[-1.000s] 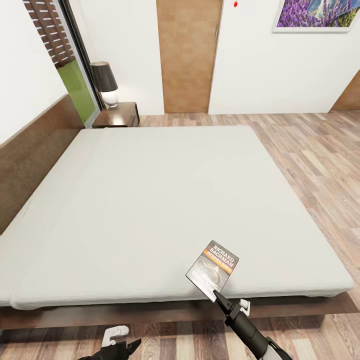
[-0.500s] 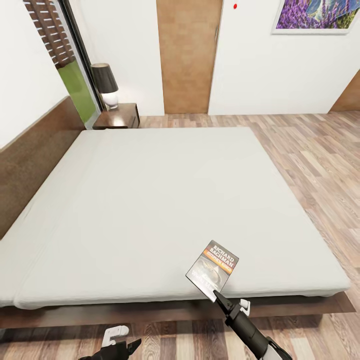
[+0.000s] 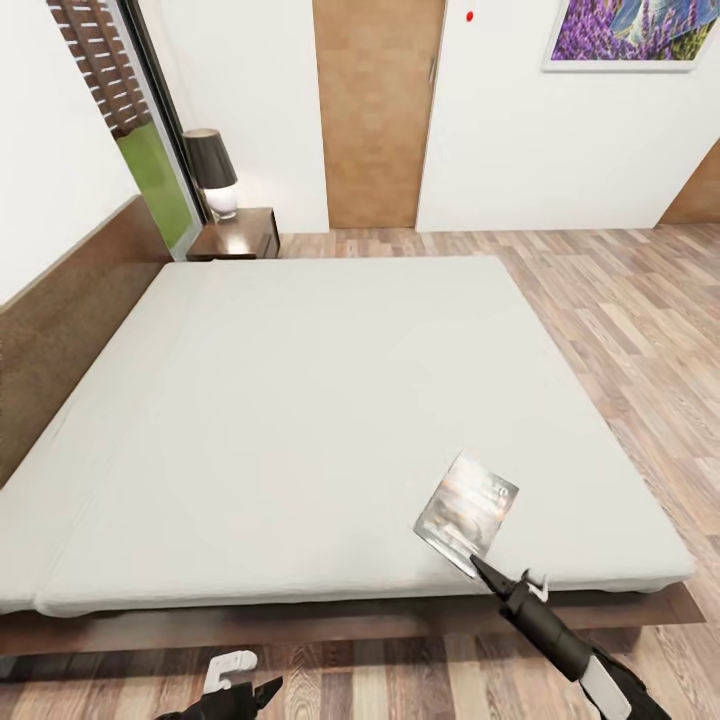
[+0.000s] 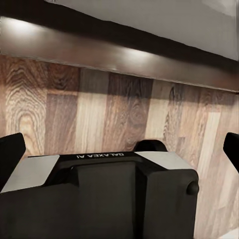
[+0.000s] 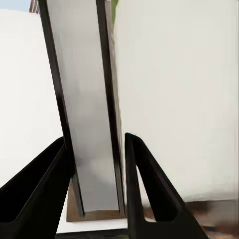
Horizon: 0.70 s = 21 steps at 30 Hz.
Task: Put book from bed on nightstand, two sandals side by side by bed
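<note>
I see the bed [image 3: 300, 400] spread across my head view, its pale mattress bare, with the book [image 3: 467, 510] above it near the foot-end corner on my right. The book is tilted, held up clear of the mattress, and its cover is blurred so I cannot read the lettering. My right tool [image 3: 483, 571] has its black fingers clamped on the book's near edge, with the arm reaching in from the lower right over the dark wooden bed frame. In the right wrist view the two dark fingers [image 5: 42, 184] sit on either side of the book [image 5: 92, 124], seen edge-on as a thin grey slab between them, pressed against both faces.

My left tool [image 3: 262, 690] hangs low at the bottom of the head view, over the wood-plank floor [image 3: 620, 290] just short of the bed frame. In the left wrist view its two black fingertips [image 4: 10, 154] sit at opposite sides of the picture, spread wide apart with nothing between them, and beyond them I see floor planks and the dark edge of the bed frame [image 4: 124, 55].

At the far corner of the bed, beside the headboard [image 3: 60, 320], stands a nightstand [image 3: 237, 233] with a dark-shaded lamp [image 3: 211, 170] on its top. A brown door [image 3: 375, 110] and a lavender painting [image 3: 630, 30] are on the far wall.
</note>
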Tool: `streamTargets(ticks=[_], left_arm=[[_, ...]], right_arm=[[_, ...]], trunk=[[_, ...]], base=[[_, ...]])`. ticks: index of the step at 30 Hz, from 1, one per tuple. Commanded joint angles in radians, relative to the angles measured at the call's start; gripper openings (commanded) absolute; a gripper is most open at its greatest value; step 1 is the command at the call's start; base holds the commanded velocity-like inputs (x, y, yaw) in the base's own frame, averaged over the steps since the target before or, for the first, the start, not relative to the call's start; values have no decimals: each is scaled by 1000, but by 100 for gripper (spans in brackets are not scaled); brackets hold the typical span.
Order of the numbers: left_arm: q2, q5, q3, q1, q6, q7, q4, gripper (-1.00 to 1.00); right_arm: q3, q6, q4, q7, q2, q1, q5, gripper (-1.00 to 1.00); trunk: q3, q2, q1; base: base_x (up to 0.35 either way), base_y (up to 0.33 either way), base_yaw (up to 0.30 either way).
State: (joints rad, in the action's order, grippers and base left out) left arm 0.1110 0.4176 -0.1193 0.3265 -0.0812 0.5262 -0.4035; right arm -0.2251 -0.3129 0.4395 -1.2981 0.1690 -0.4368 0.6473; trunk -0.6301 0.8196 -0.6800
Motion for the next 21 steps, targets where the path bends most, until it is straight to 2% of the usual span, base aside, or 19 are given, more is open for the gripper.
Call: streamTargets(ticks=[1, 2, 3, 4, 5, 6, 8, 12, 13, 16, 21], left_arm=[[1, 10, -3, 0, -9, 5, -1, 100], [1, 10, -3, 0, -10, 18, -1, 100], [1, 10, -3, 0, -10, 28, -1, 100], [1, 10, -2, 0, -11, 59, -1, 100], [1, 10, -2, 0, -11, 68, -1, 100], [0, 9, -3, 0, -12, 82, -2, 100], [0, 9, -3, 0, -13, 95, -5, 100], [-1, 9, -3, 2, -14, 104, -10, 100], [-1, 9, -4, 3, -13, 107, -12, 100], [-1, 8, -6, 3, -11, 109, -11, 100], [-1, 8, -7, 2, -7, 110, -7, 100]], right_arm=[[6, -8, -2, -4, 52, 0, -4, -100], [9, -6, -3, -7, 104, 1, -24, -100], [10, -6, -3, -9, 130, 1, -38, -100], [12, -4, -8, -18, 195, 3, -82, -100], [13, -4, -13, -24, 213, 3, -96, -100], [13, -3, -25, -40, 244, 3, -121, -100], [14, 0, -54, -72, 273, 4, -147, -100], [15, 20, -104, -103, 291, 4, -165, -100], [15, 60, -154, -117, 300, 4, -175, -100], [15, 118, -220, -123, 304, 4, -203, -100], [15, 185, -262, -124, 305, 4, -244, -100]], trunk=[[2, -7, 4], [6, -14, 8], [9, -21, 11], [12, -28, 15], [15, -35, 19], [18, -42, 23], [24, -56, 31], [37, -84, 46], [40, -91, 50], [49, -112, 61], [65, -147, 80]], base=[[0, 0, 0], [0, 0, 0], [0, 0, 0], [0, 0, 0], [0, 0, 0], [0, 0, 0], [0, 0, 0], [0, 0, 0], [0, 0, 0], [0, 0, 0], [0, 0, 0]])
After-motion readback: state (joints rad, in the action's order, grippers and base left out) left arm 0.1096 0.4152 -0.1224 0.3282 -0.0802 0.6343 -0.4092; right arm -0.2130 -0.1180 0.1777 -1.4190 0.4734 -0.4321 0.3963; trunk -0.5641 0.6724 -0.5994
